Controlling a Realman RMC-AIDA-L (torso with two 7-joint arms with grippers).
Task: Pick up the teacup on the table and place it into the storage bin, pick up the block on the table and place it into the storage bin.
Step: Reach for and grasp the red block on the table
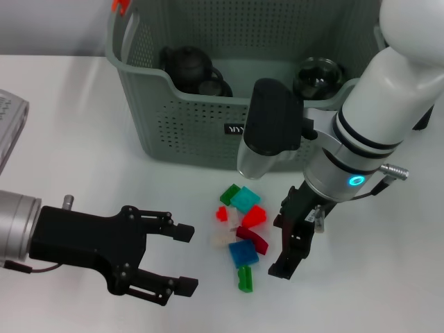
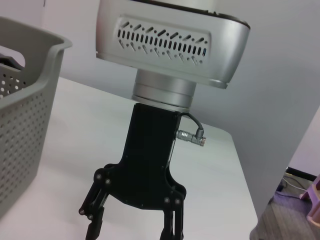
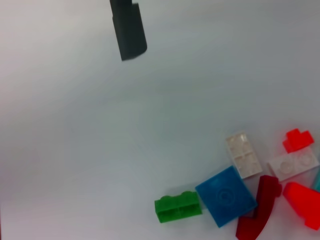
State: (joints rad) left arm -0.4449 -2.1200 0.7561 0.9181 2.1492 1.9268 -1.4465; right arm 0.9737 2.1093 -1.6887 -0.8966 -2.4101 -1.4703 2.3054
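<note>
- Nearest the robot, the left gripper lies low over the white table on the robot's left, its two black fingers spread wide and holding nothing; it points toward the blocks but is well apart from them.
- Just beyond, in the middle of the table, lies a loose heap of small toy bricks: a green brick nearest, a blue square block, a dark red curved piece, a bright red brick, a teal block and a white flat plate.
- The right gripper hangs just beside the heap on its right, pointing down; from the head view its black fingers look spread wide and empty, though I cannot tell for certain (the right wrist view shows only one dark fingertip over bare table).
- Farthest away stands the storage bin, a grey-green perforated basket with an orange clip at one corner; a dark teapot and a dark teacup already sit inside.
- Judgement: the teacup step looks done and the block step is in hand; the next move calls for the right gripper to shift over one brick, straddle it and close.
- Writing: a small black label on the bin's front wall carries white letters, partly hidden by the right arm and too small to read.
</note>
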